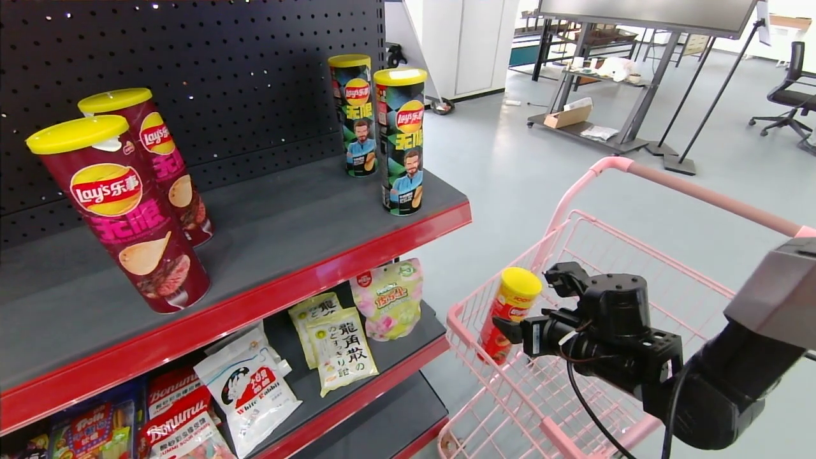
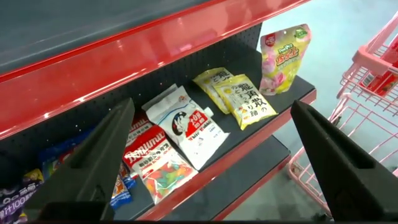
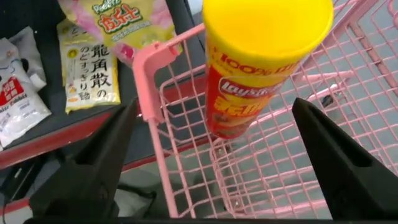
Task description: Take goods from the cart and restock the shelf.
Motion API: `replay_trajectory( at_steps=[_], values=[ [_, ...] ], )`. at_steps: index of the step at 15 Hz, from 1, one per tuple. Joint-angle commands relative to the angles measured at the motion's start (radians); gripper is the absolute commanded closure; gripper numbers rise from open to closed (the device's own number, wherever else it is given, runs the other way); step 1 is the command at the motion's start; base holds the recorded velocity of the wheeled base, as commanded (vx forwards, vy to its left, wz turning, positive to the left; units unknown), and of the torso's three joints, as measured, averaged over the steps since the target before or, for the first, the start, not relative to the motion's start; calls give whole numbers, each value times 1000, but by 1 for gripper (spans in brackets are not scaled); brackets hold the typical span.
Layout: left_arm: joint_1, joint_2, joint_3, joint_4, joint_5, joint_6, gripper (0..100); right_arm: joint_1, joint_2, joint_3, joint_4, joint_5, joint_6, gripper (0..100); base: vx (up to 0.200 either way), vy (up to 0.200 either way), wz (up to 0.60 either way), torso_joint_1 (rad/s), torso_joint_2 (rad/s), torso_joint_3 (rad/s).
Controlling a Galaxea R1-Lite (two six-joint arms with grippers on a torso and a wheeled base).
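Right hand (image 1: 510, 333): fingers spread wide apart, gripping nothing. It sits inside the pink wire cart (image 1: 701, 194), at about rim height, and my forearm comes in from the right across the cart's side. The red cylindrical chip can with yellow lid (image 1: 512, 305) stands upright just ahead of the fingers, in the cart corner nearest the shelf. It lines up with the gap between them, and I see no contact.

Left hand (image 2: 212, 104): fingers also wide apart and empty. It is aimed at the lower shelf tier (image 2: 217, 171), under the red front edge (image 2: 155, 53) of the top tier. On that lower tier lie a white snack bag (image 2: 186, 124), two yellow-green packets (image 2: 242, 96) and a pink-green pouch (image 2: 283, 50) leaning on the back panel.

The grey top shelf board (image 1: 287, 217) carries two maroon chip cans with yellow lids (image 1: 127, 210) at the left. Two dark chip cans with yellow lids (image 1: 389, 127) stand near its right end. A black pegboard panel (image 1: 191, 64) backs it.

Room: grey floor (image 1: 510, 146), with a metal stand (image 1: 612, 83) and a black office chair (image 1: 790, 95) well beyond the cart.
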Motion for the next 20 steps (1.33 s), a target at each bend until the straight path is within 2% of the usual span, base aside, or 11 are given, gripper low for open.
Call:
replay_trajectory(
  at_steps=[1, 4, 6, 11, 20],
  values=[
    [-1, 0, 0, -1, 1, 0, 0, -27, 89, 1, -69, 0, -5, 0, 0, 0, 0, 0, 0, 0],
    [0, 0, 0, -1, 3, 0, 0, -38, 159, -6, -166, 3, -7, 0, 0, 0, 0, 0, 0, 0],
    [0, 0, 0, -1, 3, 0, 0, -36, 171, -16, -178, 7, -7, 0, 0, 0, 0, 0, 0, 0],
    [0, 0, 0, -1, 4, 0, 0, -52, 227, -108, -178, -2, -2, 0, 0, 0, 0, 0, 0, 0],
    [0, 0, 0, -1, 7, 2, 0, -72, 285, -186, -178, -2, -4, 0, 0, 0, 0, 0, 0, 0]
  ],
)
